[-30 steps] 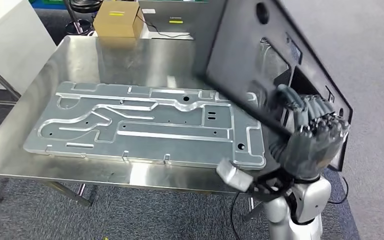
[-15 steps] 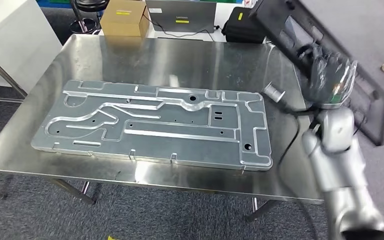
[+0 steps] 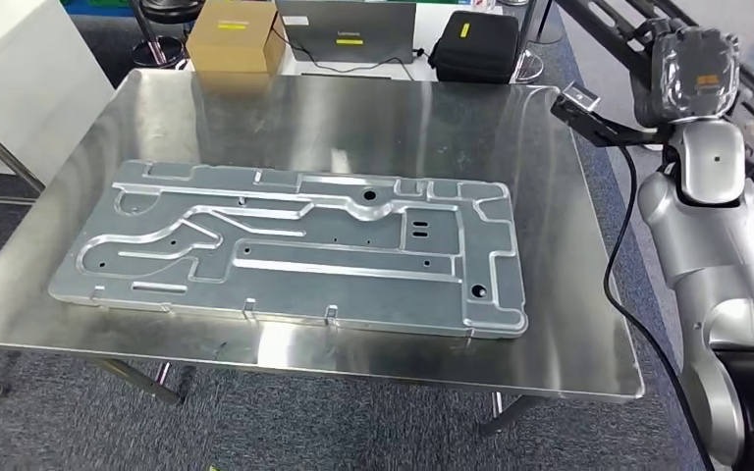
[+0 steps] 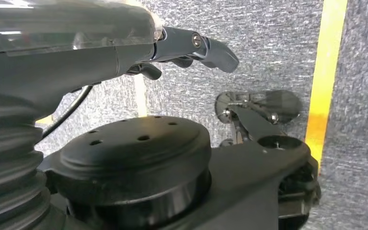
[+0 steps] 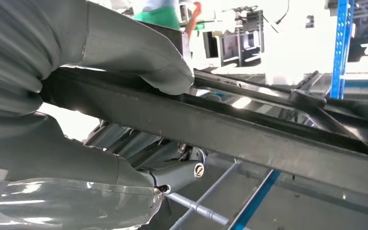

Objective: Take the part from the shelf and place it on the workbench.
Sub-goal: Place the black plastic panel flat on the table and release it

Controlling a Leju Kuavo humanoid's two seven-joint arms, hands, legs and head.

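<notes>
- The right hand [image 3: 689, 61] sits at about 2 o'clock in the head view, off the far right corner of the workbench [image 3: 569, 294], and grips the black part [image 5: 249, 132]. In the right wrist view the thumb presses on one face of its edge and the darker fingers [image 5: 177, 173] curl under the other.
- The part is therefore held in the air beside the bench, no longer over it. In the head view it shows as dark bars running off the frame near 2 o'clock.
- The left hand [image 4: 191, 48] hangs over grey carpet, its fingers loosely extended and holding nothing.
- To do this step well, I judge the arm should swing the panel toward 9 o'clock, level it, and lower it flat. The grip should stay firm, because a broad, thin panel held by one edge will tend to twist.
- The bench is brushed stainless steel, smooth and reflective. On it lies a long grey metal plate [image 3: 295, 245] with raised ribs, milled channels and round holes.
- The part looks like rigid matt black plastic or coated metal, flat with thin rims.
- At 12 o'clock beyond the bench stand a cardboard box [image 3: 233, 34], a laptop [image 3: 346, 29] and a black bag [image 3: 474, 44].
</notes>
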